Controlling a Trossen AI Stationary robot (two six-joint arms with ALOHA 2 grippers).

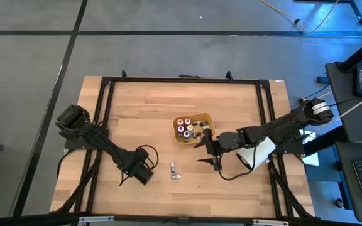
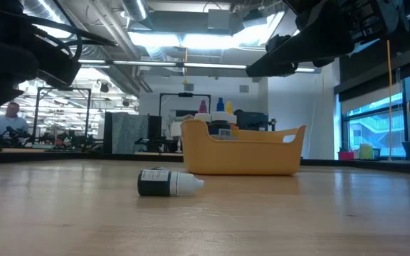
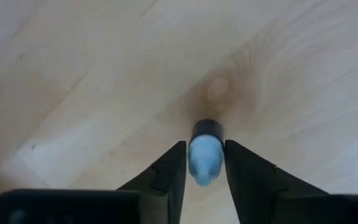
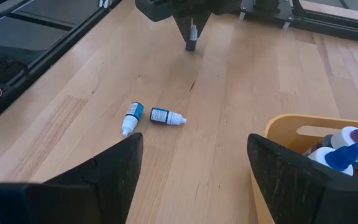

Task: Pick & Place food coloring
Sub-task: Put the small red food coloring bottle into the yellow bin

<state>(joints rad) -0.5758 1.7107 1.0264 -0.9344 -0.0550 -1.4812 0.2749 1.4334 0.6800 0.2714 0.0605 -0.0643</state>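
Observation:
Several tiny food coloring bottles stand in the orange tray, which also shows in the low view. Two more lie on their sides on the wood; the right wrist view shows them too. My left gripper is shut on another bottle, left of those two. My right gripper hangs open just off the tray's near side, touching nothing. My left gripper pinches the small bottle between its two fingers, on its pale part. The fingers point down from above. The bottle's dark end sticks out below the fingertips, and the bottle hangs roughly upright, clear of the table.
A white object lies under my right arm near the table's right edge. A black frame runs around the tabletop. Bare wood lies between the loose bottles and the tray. A person sits far off in the room behind.

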